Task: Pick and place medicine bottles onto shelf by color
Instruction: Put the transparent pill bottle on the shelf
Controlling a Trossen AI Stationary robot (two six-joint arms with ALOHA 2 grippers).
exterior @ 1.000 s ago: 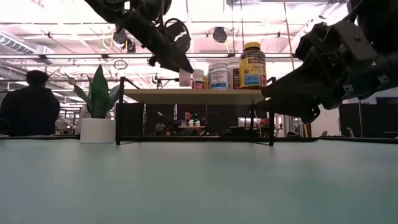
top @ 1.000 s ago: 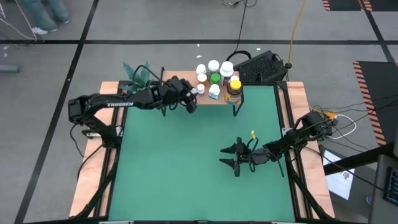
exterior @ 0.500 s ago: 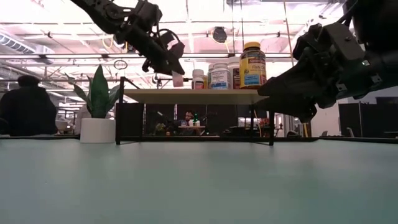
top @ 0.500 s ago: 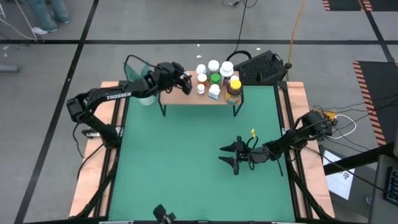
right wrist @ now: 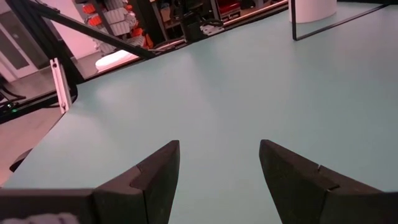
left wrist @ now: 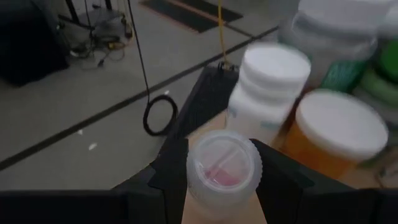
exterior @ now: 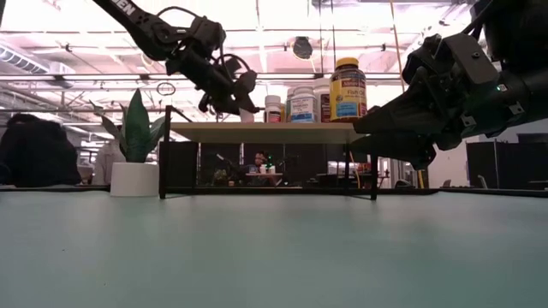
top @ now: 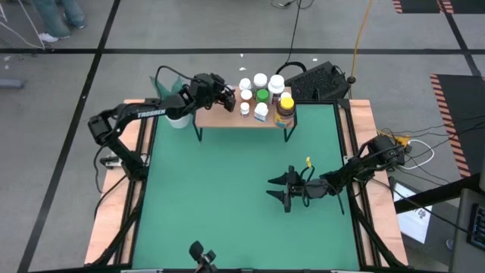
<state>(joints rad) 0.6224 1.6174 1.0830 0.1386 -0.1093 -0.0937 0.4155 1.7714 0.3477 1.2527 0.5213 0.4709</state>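
Note:
My left gripper (top: 227, 97) is over the left half of the light-wood shelf (top: 216, 119), shut on a small bottle with a clear cap and pink inside (left wrist: 222, 171). The bottle's base is at the board's top (exterior: 274, 132); I cannot tell whether it touches. To the right, several medicine bottles stand on the shelf: white ones (top: 260, 80), a green one (top: 262, 95) and an amber one with a yellow cap (top: 286, 106). My right gripper (top: 282, 191) hovers open over the green table's right middle, nothing between its fingers (right wrist: 163, 163). My left gripper pinches the small bottle between its two fingers, one on each side of the body just below the cap (left wrist: 193, 180). The fingers (left wrist: 171, 177) come from the table's left, slanting down. The bottle stands upright in the hold (exterior: 247, 114).
A potted plant in a white pot (top: 178, 120) stands beside the shelf's left end. A black device (top: 318, 80) lies behind the shelf's right end. A small yellow bit (top: 308, 161) sits on my right arm's cable loop. The mat's centre and near half are bare green (top: 212, 197).
My left gripper has swung toward the table's far edge with the small bottle, from in front of the shelf to over its board, sinking a little and rolling slightly. The bottle stays upright in the hold.

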